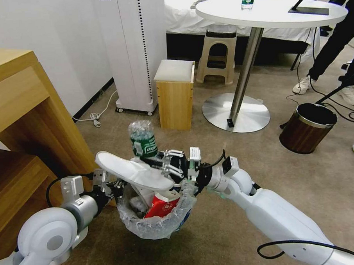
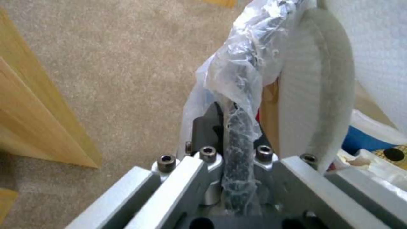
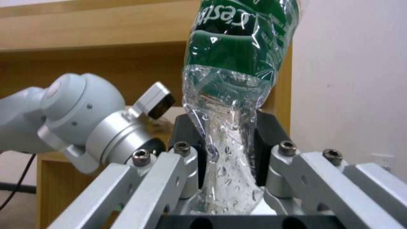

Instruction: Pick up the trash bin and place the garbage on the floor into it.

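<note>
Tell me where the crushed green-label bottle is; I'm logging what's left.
In the head view, the bottle is pinched in the right claw, above the white slipper and the trash bin.

The trash bin [image 1: 159,221], a small round bin lined with crinkled translucent plastic, hangs above the beige carpet floor [image 1: 213,240], its rim pinched between the left gripper's [image 1: 116,186] fingers. A white slipper [image 1: 133,170] lies flat across its top, over a red wrapper [image 1: 161,206] inside. The right gripper [image 1: 159,161] squeezes a crushed clear bottle [image 1: 143,140] with a green label, upright above the bin.
</note>
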{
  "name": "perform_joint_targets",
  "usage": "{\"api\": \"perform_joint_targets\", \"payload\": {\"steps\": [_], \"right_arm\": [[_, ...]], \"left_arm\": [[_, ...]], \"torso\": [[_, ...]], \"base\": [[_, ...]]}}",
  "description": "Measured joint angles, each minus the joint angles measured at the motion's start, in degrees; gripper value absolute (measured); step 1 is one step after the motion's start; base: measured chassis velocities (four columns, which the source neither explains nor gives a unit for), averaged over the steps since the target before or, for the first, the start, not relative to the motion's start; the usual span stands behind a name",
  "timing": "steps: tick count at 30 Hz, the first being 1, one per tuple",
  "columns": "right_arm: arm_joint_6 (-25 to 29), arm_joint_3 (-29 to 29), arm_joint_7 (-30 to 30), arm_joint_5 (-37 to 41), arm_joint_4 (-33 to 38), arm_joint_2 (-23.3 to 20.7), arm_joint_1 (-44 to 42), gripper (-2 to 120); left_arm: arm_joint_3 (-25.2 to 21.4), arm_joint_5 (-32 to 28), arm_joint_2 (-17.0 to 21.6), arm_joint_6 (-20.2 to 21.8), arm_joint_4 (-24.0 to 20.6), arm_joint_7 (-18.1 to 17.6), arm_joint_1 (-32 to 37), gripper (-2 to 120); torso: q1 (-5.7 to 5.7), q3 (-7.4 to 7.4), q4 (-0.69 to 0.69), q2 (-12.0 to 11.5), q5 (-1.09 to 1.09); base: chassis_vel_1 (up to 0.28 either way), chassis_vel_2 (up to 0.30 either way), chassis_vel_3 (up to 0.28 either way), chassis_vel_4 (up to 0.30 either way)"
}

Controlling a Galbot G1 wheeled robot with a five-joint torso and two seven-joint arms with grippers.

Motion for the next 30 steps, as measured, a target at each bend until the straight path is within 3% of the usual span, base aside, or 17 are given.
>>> {"api": "perform_joint_targets", "payload": {"steps": [8, 20, 30], "right_arm": [[-0.09, 0.37, -0.43, -0.31, -0.59, 0.09, -0.10, 19], [-0.30, 1.10, -0.77, -0.22, -0.51, -0.11, -0.27, 67], [-0.41, 2.29, -2.22, -0.20, 0.41, -1.04, -1.71, 98]], "left_arm": [[-0.16, -0.11, 0.26, -0.01, 0.19, 0.00, -0.14, 0], [-0.46, -0.03, 0.29, -0.01, 0.51, 0.02, -0.33, 0], [-0.63, 0.17, 0.28, -0.01, 0.48, 0.04, -0.28, 0]], "torso": [[0.00, 0.00, 0.00, 0.00, 0.00], [0.00, 0.01, 0.00, 0.00, 0.00], [0.00, 0.01, 0.00, 0.00, 0.00]], "base": [[0.000, 0.000, 0.000, 0.000], [0.000, 0.000, 0.000, 0.000], [0.000, 0.000, 0.000, 0.000]]}}
